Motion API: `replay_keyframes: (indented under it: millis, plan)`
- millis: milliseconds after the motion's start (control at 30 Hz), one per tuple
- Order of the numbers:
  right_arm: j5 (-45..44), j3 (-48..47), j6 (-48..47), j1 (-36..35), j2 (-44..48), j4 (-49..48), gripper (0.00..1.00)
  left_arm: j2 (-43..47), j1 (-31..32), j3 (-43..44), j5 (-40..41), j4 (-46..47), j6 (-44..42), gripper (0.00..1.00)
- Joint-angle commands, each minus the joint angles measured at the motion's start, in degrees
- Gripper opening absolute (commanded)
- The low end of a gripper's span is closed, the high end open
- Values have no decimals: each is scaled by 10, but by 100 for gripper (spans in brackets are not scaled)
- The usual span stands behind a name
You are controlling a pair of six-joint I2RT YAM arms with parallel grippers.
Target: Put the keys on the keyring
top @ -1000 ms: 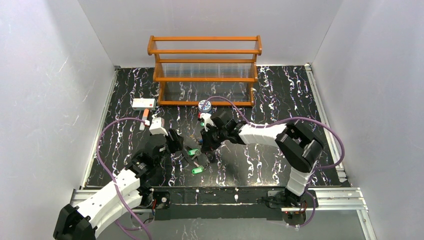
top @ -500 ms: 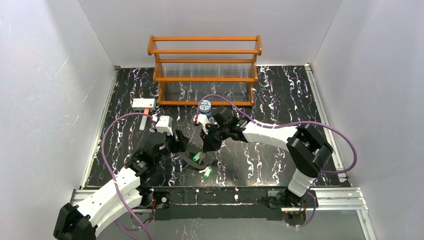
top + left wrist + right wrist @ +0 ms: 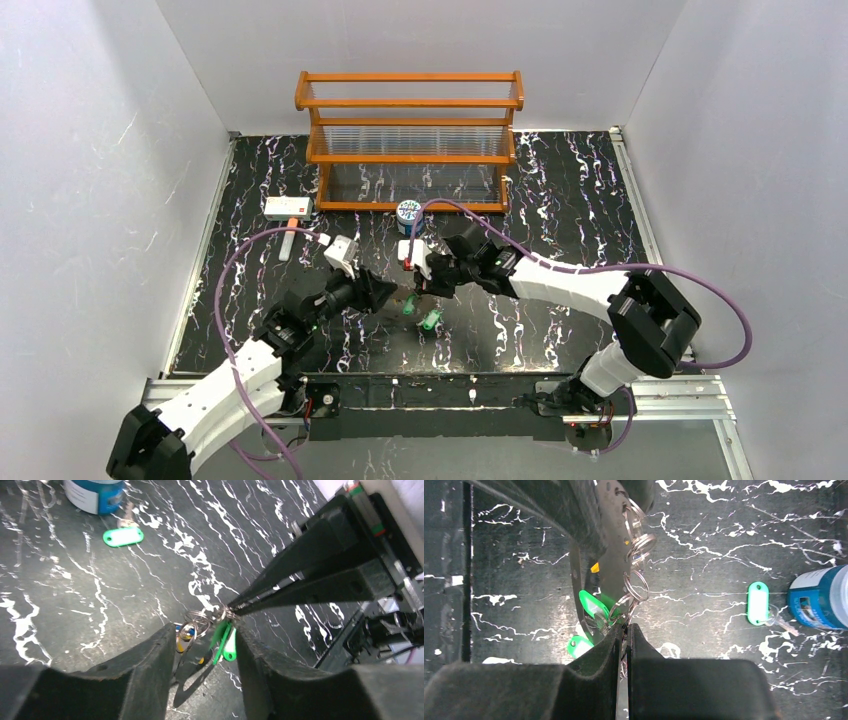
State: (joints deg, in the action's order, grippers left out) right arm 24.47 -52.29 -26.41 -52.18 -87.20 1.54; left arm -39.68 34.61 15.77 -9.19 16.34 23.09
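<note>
Here, keys [image 3: 223, 641] pinched in clenched right gripper [image 3: 624, 629], left gripper [image 3: 205, 635] released, astride them, green key [image 3: 122, 536] beside far can [image 3: 95, 495].

The table [image 3: 560, 200] has a black top veined with white like marble, with metal rails [image 3: 632, 180] running along its left, right and near edges. At the far edge stands a wooden rack [image 3: 410, 140] with clear ribbed shelves. Just in front of it, near the middle, a round blue-and-white can [image 3: 408, 211] stands upright. A single green-tagged key [image 3: 757, 602] lies flat just beside the can, its metal blade pointing towards the can's base. Off to the left lies a white rectangular box [image 3: 288, 207] with a red mark, and just nearer than it a small white stick [image 3: 288, 245] with an orange end.
</note>
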Motion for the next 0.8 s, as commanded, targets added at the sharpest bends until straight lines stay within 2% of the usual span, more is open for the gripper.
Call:
replay_keyframes:
  millis: [0,100,267,533,700,767]
  plan:
    - [-19,-11,-54,2,22,-47,1,-36,2,-24,-89,95,49,39]
    - [-30,-29,-56,2,12,-35,1,-68,3,-18,-106,95,52,31]
    - [-32,-45,-57,4,9,-30,1,-80,10,-15,-102,96,25,0]
    - [13,-37,-28,27,13,-54,1,-46,16,-40,-62,95,5,1]
    - [71,-7,7,51,27,-94,1,-27,18,-44,-42,98,-26,23]
    - [105,6,8,58,38,-110,1,-21,18,-43,-42,104,-48,28]
